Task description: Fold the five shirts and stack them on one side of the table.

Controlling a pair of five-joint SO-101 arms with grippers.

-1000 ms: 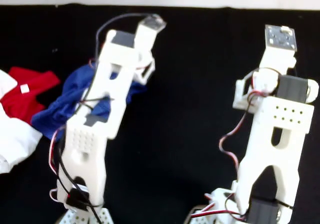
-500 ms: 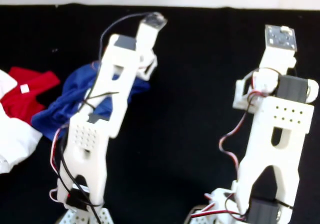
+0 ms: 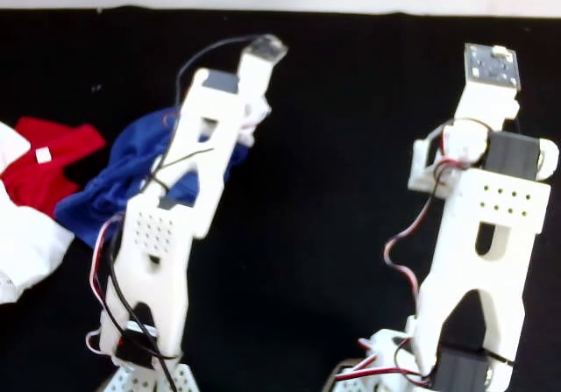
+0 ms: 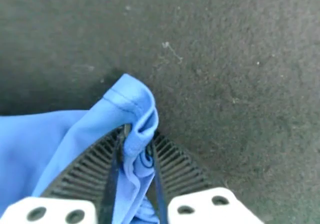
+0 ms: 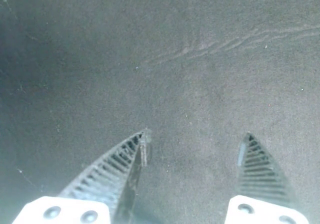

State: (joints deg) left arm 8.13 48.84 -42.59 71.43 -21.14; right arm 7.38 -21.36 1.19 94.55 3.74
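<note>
Far left, the white shirt (image 3: pixel 22 234) and red shirt (image 3: pixel 44 168) lie crumpled, waiting. Beside them is the blue shirt (image 3: pixel 123 177), its hem pinched tight in the left claw (image 4: pixel 139 134), likely to drag it flat. The right claw (image 5: pixel 196 134) hangs apart over bare counter (image 3: pixel 351 103), free to help.

The left arm (image 3: pixel 166 234) stands over a blue shirt (image 3: pixel 110 186) beside a red shirt (image 3: pixel 48 160).

White plastic left arm (image 3: pixel 153 234) and right arm (image 3: pixel 500 203), black servos (image 3: pixel 513 155), red-black-white cables (image 3: pixel 387 250), ribbed right gripper (image 5: pixel 196 133).
</note>
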